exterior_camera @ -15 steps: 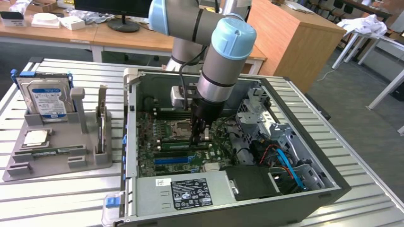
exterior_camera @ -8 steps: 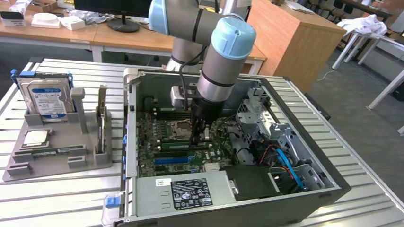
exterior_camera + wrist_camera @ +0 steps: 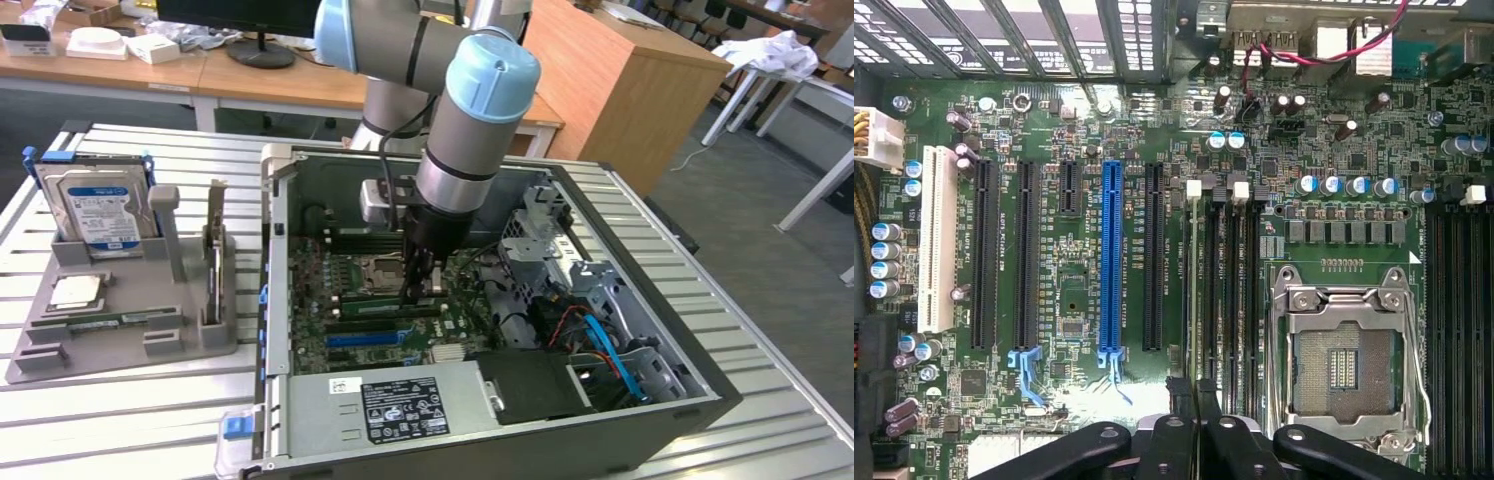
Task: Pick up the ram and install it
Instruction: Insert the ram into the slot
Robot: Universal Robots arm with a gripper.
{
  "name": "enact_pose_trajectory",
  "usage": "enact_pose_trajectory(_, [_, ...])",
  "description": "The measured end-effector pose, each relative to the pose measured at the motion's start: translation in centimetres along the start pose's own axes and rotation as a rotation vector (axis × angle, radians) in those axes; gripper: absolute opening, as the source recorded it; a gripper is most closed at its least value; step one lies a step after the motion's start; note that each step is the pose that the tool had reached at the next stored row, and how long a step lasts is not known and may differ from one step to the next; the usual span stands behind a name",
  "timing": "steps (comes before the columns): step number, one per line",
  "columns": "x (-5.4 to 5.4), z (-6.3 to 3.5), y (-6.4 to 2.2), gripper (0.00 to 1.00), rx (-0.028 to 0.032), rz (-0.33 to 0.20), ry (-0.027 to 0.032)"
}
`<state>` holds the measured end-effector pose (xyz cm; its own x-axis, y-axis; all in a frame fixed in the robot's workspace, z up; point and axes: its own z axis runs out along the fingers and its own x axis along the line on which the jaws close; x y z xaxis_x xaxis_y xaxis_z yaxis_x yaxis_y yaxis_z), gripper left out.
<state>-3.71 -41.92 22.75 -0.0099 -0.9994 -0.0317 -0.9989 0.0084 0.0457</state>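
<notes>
- Slatted metal surface [image 3: 134,420] carrying an open computer case [image 3: 694,400], with office desks in the background.
- At centre frame in the exterior view, the robot arm reaches down into the case, its tool [image 3: 420,285] low over the green motherboard [image 3: 320,300].
- The tool looks clenched on the ram [image 3: 380,307], a thin green stick directly beneath it.
- The ram's long axis appears to run parallel to the memory slots [image 3: 1239,300], beside the empty processor socket [image 3: 1344,365].

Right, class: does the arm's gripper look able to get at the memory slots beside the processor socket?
Probably yes. The case lies open, the gripper hangs inside it over the motherboard, right by the memory slots, and no cable crosses them.
</notes>
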Motion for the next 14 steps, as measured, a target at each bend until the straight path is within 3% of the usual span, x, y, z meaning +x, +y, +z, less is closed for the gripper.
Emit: enact_pose_trajectory(14, [0.00,-0.01,0.00,0.12,-0.0003,-0.005,-0.0010])
